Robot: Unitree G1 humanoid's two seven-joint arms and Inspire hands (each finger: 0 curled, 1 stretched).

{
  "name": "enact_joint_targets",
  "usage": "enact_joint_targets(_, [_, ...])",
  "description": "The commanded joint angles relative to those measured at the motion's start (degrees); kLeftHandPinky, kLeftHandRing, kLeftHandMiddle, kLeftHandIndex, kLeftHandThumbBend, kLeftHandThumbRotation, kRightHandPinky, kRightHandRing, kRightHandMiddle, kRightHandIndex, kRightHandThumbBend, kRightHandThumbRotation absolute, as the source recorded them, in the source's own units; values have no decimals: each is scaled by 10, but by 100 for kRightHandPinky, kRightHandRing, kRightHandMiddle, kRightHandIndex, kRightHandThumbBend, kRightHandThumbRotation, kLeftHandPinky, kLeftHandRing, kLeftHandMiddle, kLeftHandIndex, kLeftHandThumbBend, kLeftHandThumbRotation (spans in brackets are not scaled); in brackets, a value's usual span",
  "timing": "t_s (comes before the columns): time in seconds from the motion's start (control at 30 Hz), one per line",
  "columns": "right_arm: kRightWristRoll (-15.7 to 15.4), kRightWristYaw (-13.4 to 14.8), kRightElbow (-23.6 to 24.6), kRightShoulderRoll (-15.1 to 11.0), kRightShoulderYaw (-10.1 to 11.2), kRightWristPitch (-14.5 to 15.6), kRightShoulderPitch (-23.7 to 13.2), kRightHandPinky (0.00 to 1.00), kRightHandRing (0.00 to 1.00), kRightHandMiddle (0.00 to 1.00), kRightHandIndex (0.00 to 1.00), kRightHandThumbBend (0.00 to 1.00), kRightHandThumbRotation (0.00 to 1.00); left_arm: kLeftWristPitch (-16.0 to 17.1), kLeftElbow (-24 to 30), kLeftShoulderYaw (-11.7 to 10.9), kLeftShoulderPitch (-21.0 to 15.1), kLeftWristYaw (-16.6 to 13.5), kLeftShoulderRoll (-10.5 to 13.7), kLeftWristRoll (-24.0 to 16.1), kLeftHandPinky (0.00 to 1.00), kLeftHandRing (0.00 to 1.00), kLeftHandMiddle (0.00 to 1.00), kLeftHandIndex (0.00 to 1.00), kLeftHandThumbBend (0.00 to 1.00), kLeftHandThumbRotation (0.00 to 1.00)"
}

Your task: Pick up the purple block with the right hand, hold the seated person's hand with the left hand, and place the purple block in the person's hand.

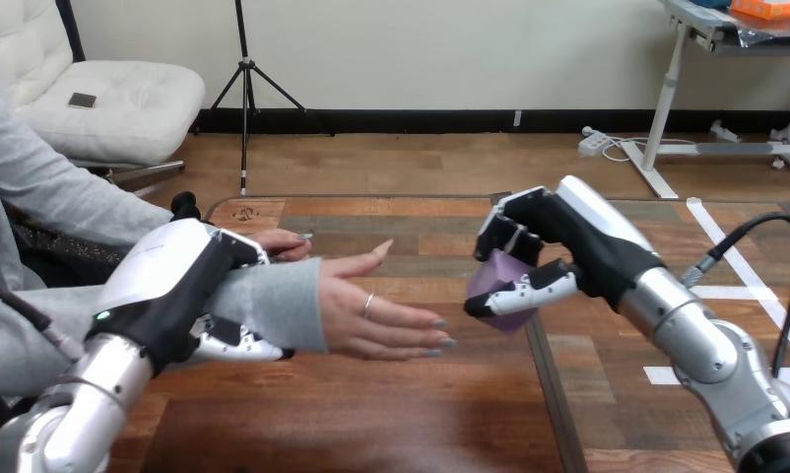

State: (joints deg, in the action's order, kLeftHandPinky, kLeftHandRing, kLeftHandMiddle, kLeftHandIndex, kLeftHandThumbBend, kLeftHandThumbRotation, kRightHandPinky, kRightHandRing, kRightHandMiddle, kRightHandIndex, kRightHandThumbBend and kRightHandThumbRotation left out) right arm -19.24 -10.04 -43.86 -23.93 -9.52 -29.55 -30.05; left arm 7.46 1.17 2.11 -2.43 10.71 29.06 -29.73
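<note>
My right hand (554, 251) hangs above the table right of centre, its fingers and thumb curled round the purple block (496, 281). The block is lifted off the wood and sits just right of the person's fingertips. The person's hand (371, 310) reaches in from the left, palm turned away and open, nothing in it. My left hand (189, 296) grips the person's forearm at the grey sleeve, fingers over the top and thumb underneath. The person's other hand (285, 242) rests behind it on the table.
The wooden table (411, 414) has a dark seam (549, 394) running front to back under the block. White tape marks (726, 246) lie on the table's right part.
</note>
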Motion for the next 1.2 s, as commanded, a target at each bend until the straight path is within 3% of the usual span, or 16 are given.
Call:
enact_joint_targets(0.0, [4,9,27,9,3,-13,-63,34,35,40,42,77,0,9,40,21,-53,-16,-40,18,16,22,31,36,63,0])
enact_joint_targets(0.3, [2,12,26,21,0,-20,-66,33,33,39,42,77,0,29,16,33,-57,-26,-60,21,16,22,30,35,62,0])
enact_joint_targets(0.77, [8,8,35,36,-3,-25,-63,33,33,39,42,77,0,29,-9,57,-67,-41,-79,9,16,22,30,35,62,0])
enact_joint_targets(1.17, [6,10,57,50,-6,-16,-56,33,34,39,42,77,0,28,-28,75,-79,-34,-86,14,17,23,31,36,61,0])
